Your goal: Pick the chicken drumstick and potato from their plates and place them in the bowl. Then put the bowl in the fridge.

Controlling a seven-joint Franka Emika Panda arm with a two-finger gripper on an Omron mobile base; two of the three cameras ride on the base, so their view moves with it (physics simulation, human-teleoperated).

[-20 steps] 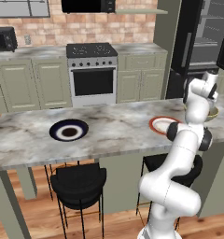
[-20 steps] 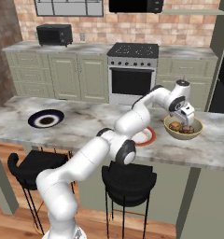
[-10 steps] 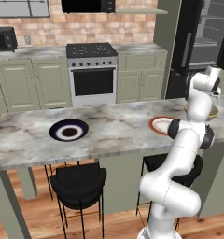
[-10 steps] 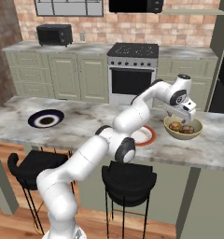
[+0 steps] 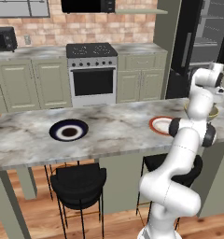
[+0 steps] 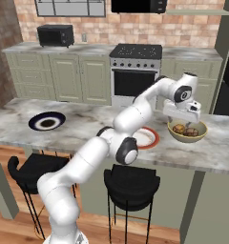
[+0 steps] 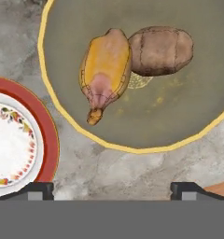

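Your pincer (image 7: 111,191) rose released; drumstick (image 7: 106,70) and potato (image 7: 160,50) sat in the bowl (image 7: 132,135) — fridge (image 5: 205,44) next.

Even, soft rendered light; faint shadows; perhaps slight blur

Table (image 7: 132,172): grey-veined marble look, showing smooth, dull sheen.
Bowl (image 7: 132,121): olive inside, yellow rim, looking matt, glazed-ceramic.
Chicken drumstick (image 7: 104,70): golden skin appearing slightly wrinkled.
Potato (image 7: 160,50): brown, rough, seamed skin.
Orange-red plate (image 7: 34,126): glossy rim, speckled white centre.
Stools (image 5: 79,184): black, matt seats.
Floor (image 5: 34,219): showing wood planks.
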